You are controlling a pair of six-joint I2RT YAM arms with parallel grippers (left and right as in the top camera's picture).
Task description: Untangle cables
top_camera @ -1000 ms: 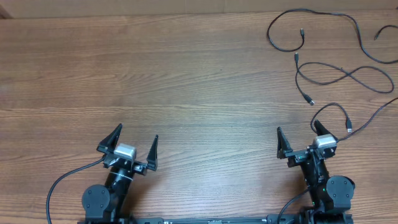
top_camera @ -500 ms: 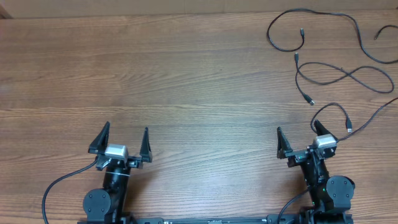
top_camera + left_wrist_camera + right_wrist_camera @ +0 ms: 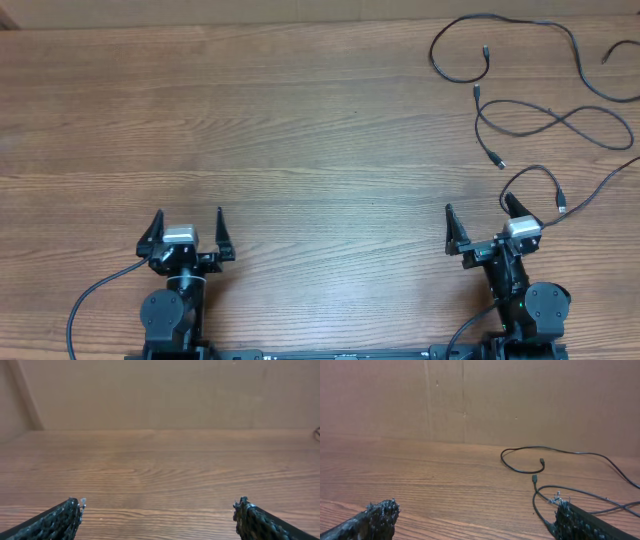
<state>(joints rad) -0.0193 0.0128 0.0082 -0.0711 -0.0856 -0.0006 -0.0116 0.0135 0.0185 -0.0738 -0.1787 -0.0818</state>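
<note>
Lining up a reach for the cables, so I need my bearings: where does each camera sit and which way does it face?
Overhead: above the table, looking straight down; both arms at the bottom edge, left gripper and right gripper open.
Left wrist: low on the left arm, facing forward over bare wood to a cardboard wall; its fingertips show.
Right wrist: likewise on the right arm; its fingertips show.
Shared: overhead and right wrist both show the cables beyond the right gripper.
</note>
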